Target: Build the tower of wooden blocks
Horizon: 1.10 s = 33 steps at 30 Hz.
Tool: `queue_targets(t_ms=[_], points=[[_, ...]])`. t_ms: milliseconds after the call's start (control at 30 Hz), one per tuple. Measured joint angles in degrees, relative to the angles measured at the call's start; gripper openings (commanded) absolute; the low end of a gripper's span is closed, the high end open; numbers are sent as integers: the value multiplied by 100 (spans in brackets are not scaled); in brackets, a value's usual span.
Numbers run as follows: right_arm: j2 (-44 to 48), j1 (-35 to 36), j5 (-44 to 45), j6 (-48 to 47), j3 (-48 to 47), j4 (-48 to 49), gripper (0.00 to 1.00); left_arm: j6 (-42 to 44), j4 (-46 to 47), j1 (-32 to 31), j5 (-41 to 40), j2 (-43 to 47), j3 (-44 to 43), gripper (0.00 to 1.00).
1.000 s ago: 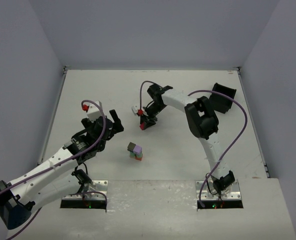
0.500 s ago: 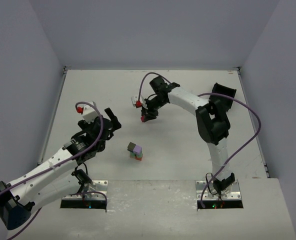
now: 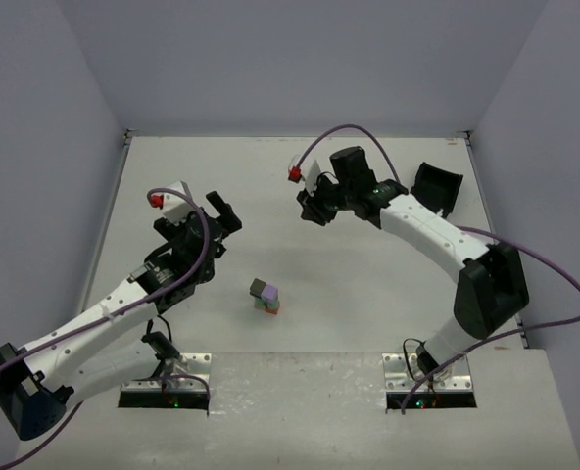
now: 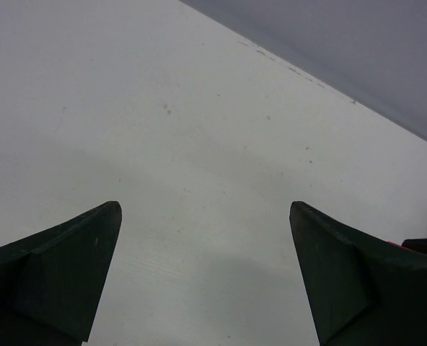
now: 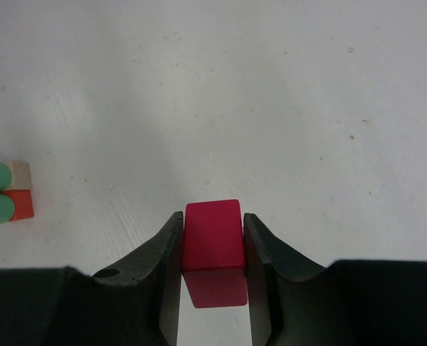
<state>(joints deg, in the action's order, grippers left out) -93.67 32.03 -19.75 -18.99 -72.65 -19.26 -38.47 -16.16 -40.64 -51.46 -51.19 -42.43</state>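
Blocks come first: nearest the arm bases we see the tower [image 3: 265, 297], a narrow stack on the white table [image 3: 368, 294]. It stands between the two arms, with a purple-grey piece topmost from above and green and red showing lower down. In the right wrist view the tower [image 5: 4, 198] sits at the far left edge, where green rounded pieces lie against a tan block and a red one.

Farther out and to the left, the left gripper [image 3: 223, 213] hangs well apart from the stack. Its wrist view shows the fingers [image 4: 69, 267] spread wide, with only bare tabletop between them.

Farther again, right of centre, is the right gripper [image 3: 313, 208]. Its own camera shows us the jaws pressed on both sides of a magenta-red cube [image 5: 213, 241]. That cube is held clear of the table.

Beyond it, near the far right corner, sits a black bin [image 3: 437, 188].
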Motion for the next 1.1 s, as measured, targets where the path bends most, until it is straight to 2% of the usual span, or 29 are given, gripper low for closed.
queue_targets(t_ms=[167, 333, 467, 567, 833, 1100], points=[[843, 2, 324, 631, 425, -13, 2, 180, 331, 0, 103, 248, 139, 100], [1098, 119, 688, 1160, 484, -168, 2, 105, 294, 0, 164, 370, 428, 100], [1165, 848, 1349, 1352, 493, -350, 2, -115, 63, 0, 175, 412, 561, 100], [1155, 1382, 1454, 1456, 456, -532, 1, -235, -17, 0, 173, 533, 716, 100], [746, 1940, 1830, 1721, -101, -695, 2, -347, -82, 0, 167, 633, 784, 100], [700, 2667, 2075, 2493, 116, -430, 0, -584, -259, 0, 16, 633, 784, 100]])
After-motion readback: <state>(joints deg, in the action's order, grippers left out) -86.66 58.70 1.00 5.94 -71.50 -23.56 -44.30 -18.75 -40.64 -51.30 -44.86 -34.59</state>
